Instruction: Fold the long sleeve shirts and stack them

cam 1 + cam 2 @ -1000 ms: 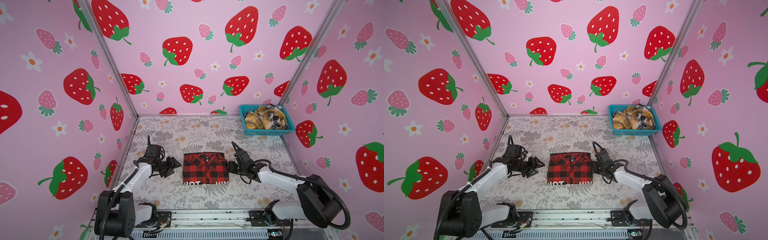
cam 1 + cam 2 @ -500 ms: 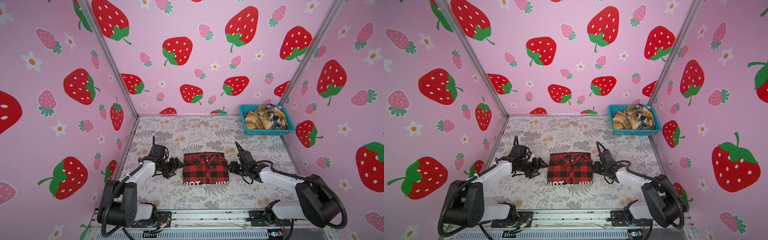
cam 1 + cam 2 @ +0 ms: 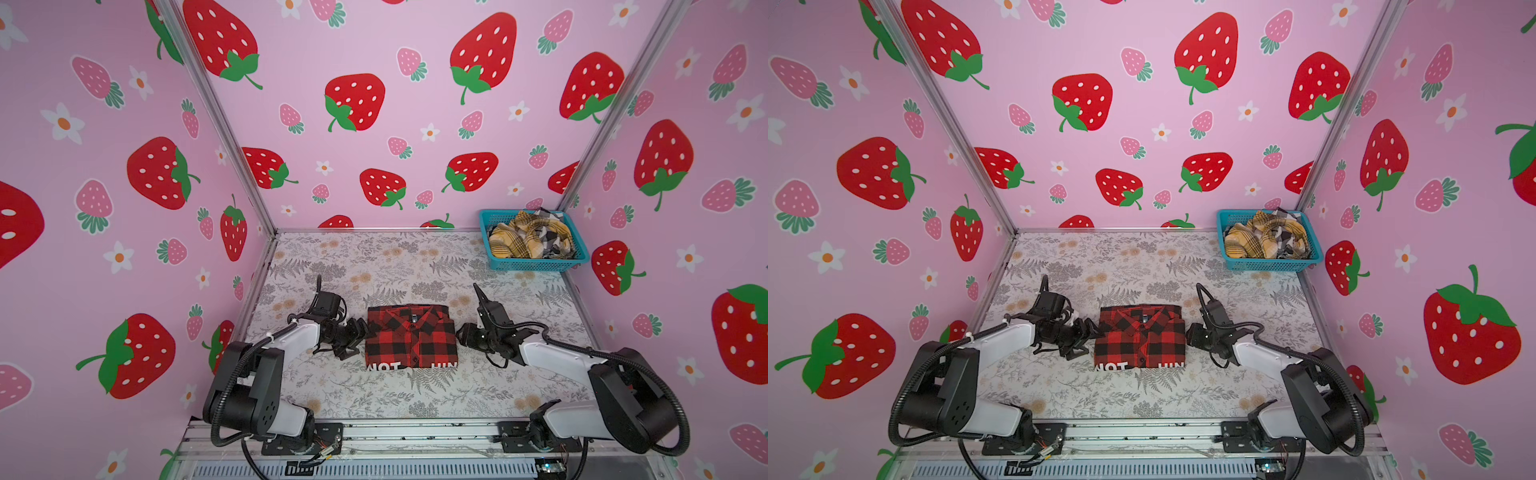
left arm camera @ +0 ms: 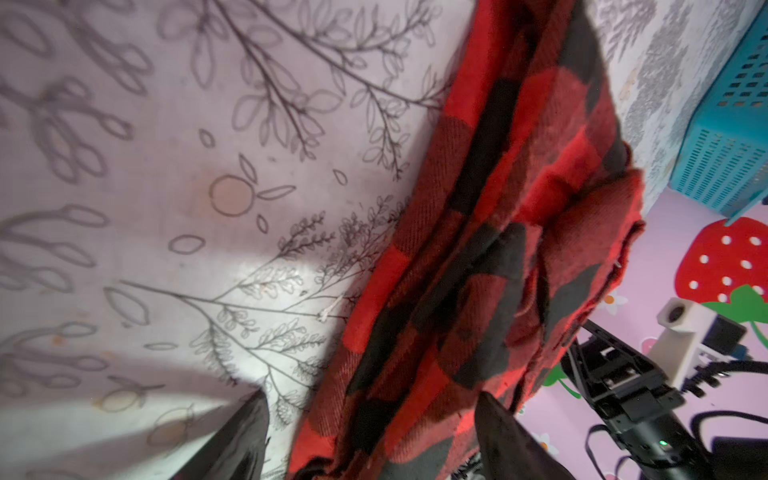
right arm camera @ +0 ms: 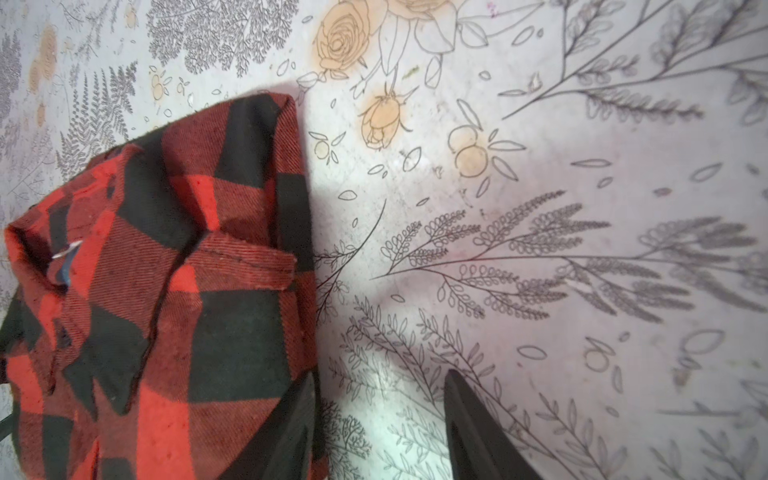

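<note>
Lying folded near the front middle of the table (image 3: 374,266), the red-and-black shirt (image 3: 411,338) sat between both grippers
Its collar was at the far edge and white lettering (image 3: 384,366) showed along the near edge. The left gripper (image 3: 358,338) stood at its left side, jaws spread wide with the fabric's edge between the fingers (image 4: 245,436); the right gripper (image 3: 461,334) stood just beside its right side, jaws apart over bare table, holding nothing. The mustard-yellow plaid shirt (image 3: 511,241) and the black-white plaid shirt (image 3: 555,241) lay crumpled together in the teal basket (image 3: 536,264) at the far right corner
</note>
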